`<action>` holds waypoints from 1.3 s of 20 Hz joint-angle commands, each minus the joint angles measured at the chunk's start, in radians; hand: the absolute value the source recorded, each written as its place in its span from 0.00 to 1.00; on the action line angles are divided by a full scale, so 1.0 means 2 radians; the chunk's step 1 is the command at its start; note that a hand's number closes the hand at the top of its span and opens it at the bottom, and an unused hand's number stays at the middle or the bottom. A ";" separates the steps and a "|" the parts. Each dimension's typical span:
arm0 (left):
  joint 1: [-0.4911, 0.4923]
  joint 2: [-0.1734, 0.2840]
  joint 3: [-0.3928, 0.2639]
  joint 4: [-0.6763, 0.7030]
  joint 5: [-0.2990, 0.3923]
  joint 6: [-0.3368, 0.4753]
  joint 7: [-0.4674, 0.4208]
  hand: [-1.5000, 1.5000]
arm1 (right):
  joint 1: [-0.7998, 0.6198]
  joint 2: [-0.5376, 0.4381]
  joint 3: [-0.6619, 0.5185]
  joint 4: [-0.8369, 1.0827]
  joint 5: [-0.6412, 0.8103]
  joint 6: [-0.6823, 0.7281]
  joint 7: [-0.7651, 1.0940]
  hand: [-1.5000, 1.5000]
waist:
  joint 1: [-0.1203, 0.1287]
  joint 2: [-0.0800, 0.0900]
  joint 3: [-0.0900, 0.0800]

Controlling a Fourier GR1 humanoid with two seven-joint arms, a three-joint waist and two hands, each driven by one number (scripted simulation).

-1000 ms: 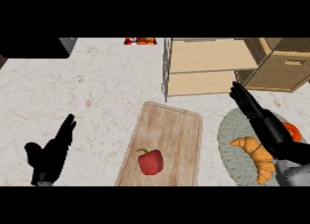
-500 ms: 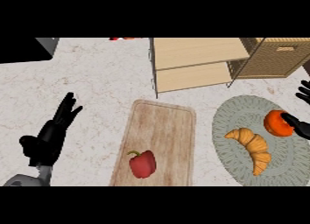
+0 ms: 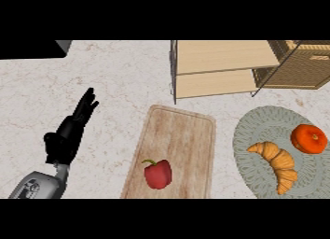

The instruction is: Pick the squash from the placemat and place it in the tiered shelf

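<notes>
An orange, round squash lies on the grey oval placemat at the right, beside a croissant. The wooden tiered shelf stands at the back, above the placemat's left side. My left hand is held open above the counter at the left, fingers straight and pointing away, far from the squash. My right hand does not show in the head view.
A wooden cutting board lies in the middle with a red bell pepper near its front end. A wicker basket stands at the back right beside the shelf. A dark object sits at the back left.
The right hand, which reached over the placemat by the squash, has left the view. The squash now lies uncovered. The view has shifted, and the left hand shows higher up.
</notes>
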 commanded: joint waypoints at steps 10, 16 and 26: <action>-0.012 -0.023 -0.012 -0.027 -0.034 0.009 0.055 0.50 | 0.069 -0.134 0.033 -0.091 0.035 0.139 0.120 0.00 | 0.011 -0.003 -0.002; -0.014 -0.034 -0.001 0.006 -0.035 0.000 0.013 0.50 | 0.071 -0.209 0.075 -0.189 0.068 0.150 0.267 0.00 | 0.013 -0.002 -0.003; -0.033 -0.034 0.015 0.022 -0.043 -0.014 0.024 0.50 | 0.082 -0.287 0.129 -0.323 0.124 0.197 0.460 0.00 | 0.010 -0.002 -0.003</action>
